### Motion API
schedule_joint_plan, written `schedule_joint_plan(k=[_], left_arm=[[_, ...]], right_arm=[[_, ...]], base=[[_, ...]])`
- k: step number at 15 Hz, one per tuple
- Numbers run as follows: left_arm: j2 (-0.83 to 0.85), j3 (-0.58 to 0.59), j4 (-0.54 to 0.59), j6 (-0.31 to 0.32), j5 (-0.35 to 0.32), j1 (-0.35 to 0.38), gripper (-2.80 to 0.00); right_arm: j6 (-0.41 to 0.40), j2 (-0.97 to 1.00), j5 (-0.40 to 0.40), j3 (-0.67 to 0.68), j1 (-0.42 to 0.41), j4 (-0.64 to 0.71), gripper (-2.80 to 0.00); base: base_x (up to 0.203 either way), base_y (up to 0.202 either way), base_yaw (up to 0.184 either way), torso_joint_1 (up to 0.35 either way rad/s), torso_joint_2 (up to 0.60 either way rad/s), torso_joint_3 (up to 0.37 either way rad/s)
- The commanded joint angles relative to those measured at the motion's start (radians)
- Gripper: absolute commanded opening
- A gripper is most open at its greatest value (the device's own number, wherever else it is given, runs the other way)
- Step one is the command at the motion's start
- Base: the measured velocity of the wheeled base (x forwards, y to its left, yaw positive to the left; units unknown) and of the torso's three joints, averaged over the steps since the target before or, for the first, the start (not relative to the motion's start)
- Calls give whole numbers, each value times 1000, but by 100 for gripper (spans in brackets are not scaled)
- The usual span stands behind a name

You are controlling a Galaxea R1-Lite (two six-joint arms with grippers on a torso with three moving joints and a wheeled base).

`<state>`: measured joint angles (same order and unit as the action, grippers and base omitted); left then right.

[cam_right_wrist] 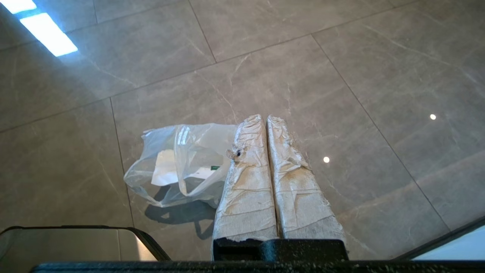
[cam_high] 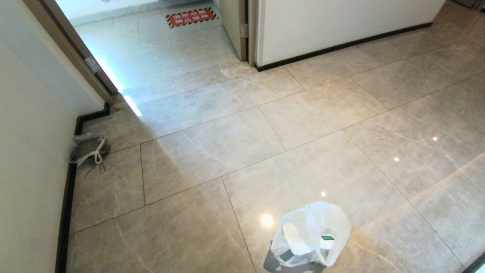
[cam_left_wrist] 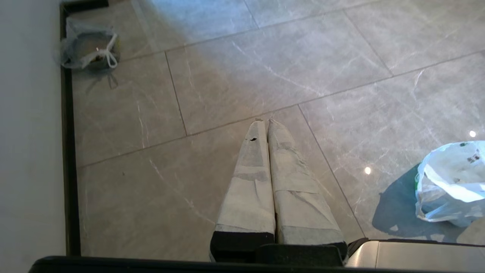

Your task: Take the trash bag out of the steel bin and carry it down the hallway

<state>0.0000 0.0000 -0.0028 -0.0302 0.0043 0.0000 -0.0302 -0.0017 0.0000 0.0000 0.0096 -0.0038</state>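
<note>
1. Trash bag (cam_high: 311, 235), a thin white plastic bag with small green print, sits alone on the glossy tiled floor (cam_high: 242, 144) near the bottom of the head view, free on all sides, with bare tiles around it.
2. Hallway room is wide: large beige-grey tiles run up to a white wall with a dark baseboard (cam_high: 341, 45) on the far right and to an open doorway (cam_high: 151, 49) on the far left, where a red mat (cam_high: 191, 17) lies beyond.
3. Along the left wall (cam_high: 30, 151) a small greyish see-through bag with a white tie (cam_high: 89, 149) rests against the baseboard, well apart from the trash bag.
4. Neither arm shows in the head view; only the wrist views show the grippers.
5. The left gripper (cam_left_wrist: 264, 121) hangs above bare tiles with both taped fingers pressed together, holding nothing; the trash bag lies off to its side.
6. The right gripper (cam_right_wrist: 265, 117) has its wrinkled taped fingers closed against each other too, empty, with the trash bag just beside them on the floor below.
</note>
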Motion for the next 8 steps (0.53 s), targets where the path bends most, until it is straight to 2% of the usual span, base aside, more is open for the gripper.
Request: schedule_joint_plan(k=[1,8], left_arm=[[0,2,0,0,0,0,-280],[0,2,0,0,0,0,-280]], right_arm=[[-1,2,0,2,1,-1,-280],[-5,2,5,2,1,-1,-280]], base=[[0,0,0,1,2,205],[0,0,0,1,2,201]])
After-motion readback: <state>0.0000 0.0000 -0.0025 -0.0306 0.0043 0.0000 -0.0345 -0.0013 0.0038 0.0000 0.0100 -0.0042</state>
